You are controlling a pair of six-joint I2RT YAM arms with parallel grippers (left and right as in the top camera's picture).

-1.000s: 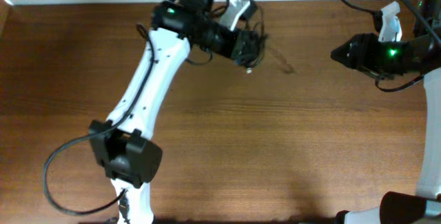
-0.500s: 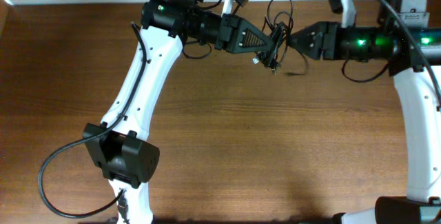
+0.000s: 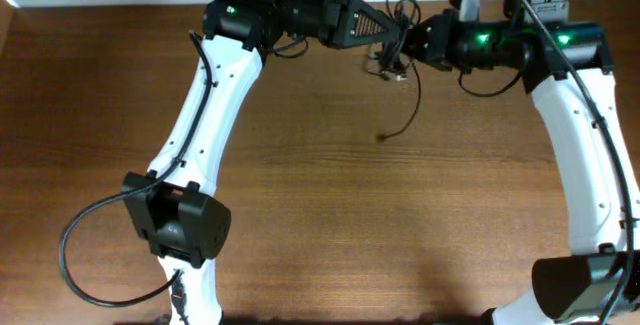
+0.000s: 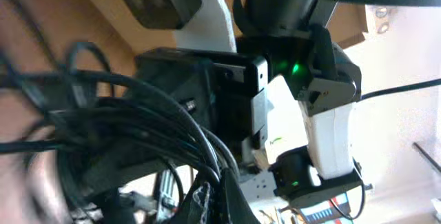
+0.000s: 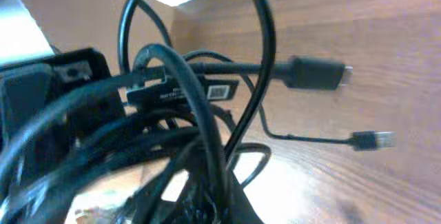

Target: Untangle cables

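The cables point(image 3: 401, 31) form a black tangle held above the table's far middle, between my two grippers. My left gripper point(image 3: 392, 37) reaches in from the left and is shut on the bundle. From the right, my right gripper point(image 3: 419, 44) is shut on the same tangle. One loose strand point(image 3: 412, 95) hangs down, its plug end point(image 3: 383, 137) well above the table. The left wrist view shows cords point(image 4: 158, 124) running into my left gripper point(image 4: 220, 200). In the right wrist view, loops point(image 5: 200, 124) cross my right gripper point(image 5: 220, 207); a thick plug point(image 5: 317, 72) and a small plug point(image 5: 372, 140) stick out.
The wooden table point(image 3: 330, 225) ends at a white wall at the back. The left arm's base point(image 3: 180, 230) stands at the front left with a thick cable loop point(image 3: 68, 260). At the front right is the right arm's base point(image 3: 570, 285).
My right gripper came in leftward to the tangle and shut on it. Both grippers and the bundle shifted toward the back, and a strand now dangles below.
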